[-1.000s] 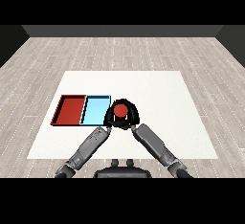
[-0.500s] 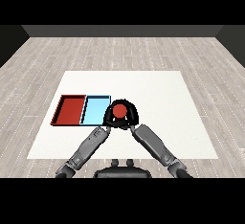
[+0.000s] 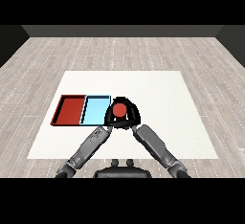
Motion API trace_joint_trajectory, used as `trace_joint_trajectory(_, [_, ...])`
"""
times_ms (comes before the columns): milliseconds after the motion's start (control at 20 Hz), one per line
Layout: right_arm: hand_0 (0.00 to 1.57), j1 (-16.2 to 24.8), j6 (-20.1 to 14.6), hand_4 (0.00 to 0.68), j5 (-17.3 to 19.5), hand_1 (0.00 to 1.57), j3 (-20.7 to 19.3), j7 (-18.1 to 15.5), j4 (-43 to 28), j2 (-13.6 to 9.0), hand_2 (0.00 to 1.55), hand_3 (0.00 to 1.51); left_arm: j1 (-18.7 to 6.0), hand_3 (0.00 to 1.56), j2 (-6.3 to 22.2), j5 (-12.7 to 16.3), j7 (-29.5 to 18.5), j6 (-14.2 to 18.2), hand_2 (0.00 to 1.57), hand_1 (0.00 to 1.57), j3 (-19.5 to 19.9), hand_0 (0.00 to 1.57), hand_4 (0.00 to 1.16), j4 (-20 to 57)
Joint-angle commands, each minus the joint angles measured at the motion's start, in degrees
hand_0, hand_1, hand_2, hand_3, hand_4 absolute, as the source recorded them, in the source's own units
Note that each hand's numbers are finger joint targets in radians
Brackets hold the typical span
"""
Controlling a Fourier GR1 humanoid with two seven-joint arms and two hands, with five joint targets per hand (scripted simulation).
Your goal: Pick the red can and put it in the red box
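From my seat I look down on a white table [image 3: 158, 98] that stands on a floor of pale grey wood planks [image 3: 72, 50], with a dark wall [image 3: 119, 30] closing the room at the far side. On the table's left half a red tray [image 3: 61, 108] and a light blue tray [image 3: 88, 109] lie side by side, touching along one edge, the red one further left. I see nothing lying in either tray.

Both grey forearms come up from the lower corners and meet near the middle of the table, just to the right of the light blue tray. The red can [image 3: 119, 109] stands there, its round top facing me, and it is not in the red tray; it sits beside the blue one, at that tray's right edge.

My right hand [image 3: 132, 115] is curled round the can: the black fingers arch over its far side and down the right, so I read it as grasping the can. My left hand [image 3: 109, 118] is close against the can's left side, next to the blue tray's corner. The two black hands run together in this view, so I cannot tell whether the left fingers are curled or straight, nor whether the can is resting on the table or lifted off it.
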Motion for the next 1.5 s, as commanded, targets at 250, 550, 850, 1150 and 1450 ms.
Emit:
trace_joint_trajectory(250, [0.0, -0.2, 3.3, 0.0, 4.1, 0.0, -3.5, 1.8, -2.7, -0.4, 0.0, 0.0, -0.5, 1.49, -1.7, -0.3, 0.2, 2.5, 1.57, 1.57, -3.0, 1.57, 1.15, 1.6])
trace_joint_trajectory(550, [0.0, 2.1, 1.9, 0.0, 7.4, 0.0, -5.2, 1.0, -4.1, -1.3, 0.0, 0.0, 2.4, 1.48, -1.7, -3.4, 1.0, 1.3, 1.57, 1.57, -1.8, 1.57, 1.15, 0.5])
trace_joint_trajectory(850, [0.0, -3.7, 0.9, 0.0, 5.8, 0.0, -12.8, 9.2, -15.2, -5.2, 0.0, 0.0, 3.9, 1.48, -0.2, 0.6, -3.9, -4.3, 1.57, 1.57, 3.4, 1.57, 1.13, 4.0])
trace_joint_trajectory(1150, [0.0, 8.4, 2.1, 0.0, 4.8, 0.0, -17.2, 9.8, -26.3, -9.5, 0.0, 0.0, 4.4, 1.46, 0.0, -3.4, 2.8, -1.1, 1.57, 1.57, 4.0, 1.57, 1.13, -2.5])
trace_joint_trajectory(1450, [0.0, 14.7, 8.0, 0.0, -0.2, 0.0, -24.6, 5.3, -23.4, -11.4, 0.0, 0.0, 3.1, 1.46, 7.1, -4.5, 5.5, -4.3, 1.57, 1.57, 9.2, 1.57, 1.12, -6.9])
